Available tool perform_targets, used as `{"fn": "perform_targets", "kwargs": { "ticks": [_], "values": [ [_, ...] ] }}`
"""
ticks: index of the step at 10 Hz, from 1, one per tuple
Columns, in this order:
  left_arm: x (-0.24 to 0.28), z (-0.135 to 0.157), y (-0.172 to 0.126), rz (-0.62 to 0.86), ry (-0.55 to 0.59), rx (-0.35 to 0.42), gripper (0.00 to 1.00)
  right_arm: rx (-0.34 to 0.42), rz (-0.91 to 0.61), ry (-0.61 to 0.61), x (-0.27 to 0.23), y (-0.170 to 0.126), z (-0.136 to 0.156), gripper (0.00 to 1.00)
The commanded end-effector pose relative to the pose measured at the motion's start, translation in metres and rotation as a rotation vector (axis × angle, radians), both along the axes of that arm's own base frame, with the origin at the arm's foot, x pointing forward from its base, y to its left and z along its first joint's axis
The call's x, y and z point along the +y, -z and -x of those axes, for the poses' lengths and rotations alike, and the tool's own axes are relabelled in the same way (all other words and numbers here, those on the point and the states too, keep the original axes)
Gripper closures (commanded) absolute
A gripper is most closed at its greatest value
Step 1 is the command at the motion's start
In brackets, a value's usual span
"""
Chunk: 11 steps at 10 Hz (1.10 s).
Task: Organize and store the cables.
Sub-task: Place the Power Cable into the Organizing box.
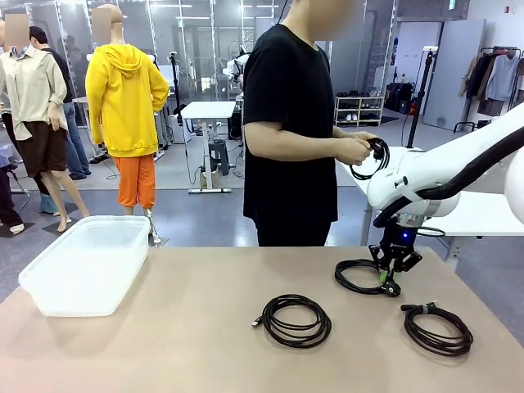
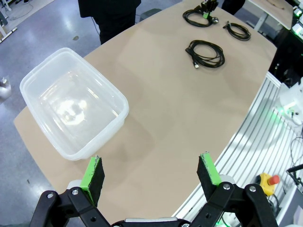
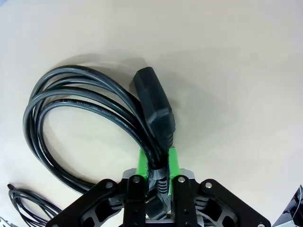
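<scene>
Right now, the right jaws are clamping tight on a coiled cable [image 3: 80, 92] just beside its chunky plug [image 3: 154, 104], at the table's [image 1: 188, 352] far right side. The left jaws are hanging wide open, holding nothing, over the table near a clear bin [image 2: 71, 101]. A second coil [image 1: 296, 320] and a third coil [image 1: 438, 329] are lying close by; the person's hands [image 1: 356, 147] are holding a fourth coil [image 1: 378, 160].
</scene>
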<state>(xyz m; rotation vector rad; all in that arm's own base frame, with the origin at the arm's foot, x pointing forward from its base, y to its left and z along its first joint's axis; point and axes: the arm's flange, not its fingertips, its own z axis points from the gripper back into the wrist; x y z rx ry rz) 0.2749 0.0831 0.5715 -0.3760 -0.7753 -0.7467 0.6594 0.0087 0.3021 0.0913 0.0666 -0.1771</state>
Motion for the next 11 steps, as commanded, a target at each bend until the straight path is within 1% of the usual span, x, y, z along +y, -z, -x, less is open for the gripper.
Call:
{"fn": "perform_targets", "kwargs": {
  "ticks": [1,2,4,6,7,9,11],
  "values": [
    [-0.001,0.0,-0.001,0.003,0.01,-0.004,0.0,-0.035,0.025,0.026,0.007,0.001,0.001,1.0],
    [-0.001,0.0,-0.001,0.003,0.01,-0.004,0.0,-0.032,0.03,0.006,0.008,-0.017,0.005,1.0],
    [-0.001,0.0,-0.001,0.003,0.01,-0.004,0.0,-0.082,0.048,-0.007,0.013,-0.068,0.018,1.0],
    [-0.001,0.0,-0.001,0.003,0.01,-0.004,0.0,-0.105,0.055,-0.028,0.019,-0.112,0.031,1.0],
    [-0.001,0.0,-0.001,0.003,0.01,-0.004,0.0,-0.111,0.054,-0.036,0.023,-0.124,0.035,1.0],
    [-0.001,0.0,-0.001,0.003,0.01,-0.004,0.0,-0.11,0.038,-0.06,0.035,-0.133,0.039,1.0],
    [-0.001,0.0,-0.001,0.003,0.01,-0.004,0.0,-0.137,0.002,-0.117,0.064,-0.149,0.048,1.0]
  ]
}}
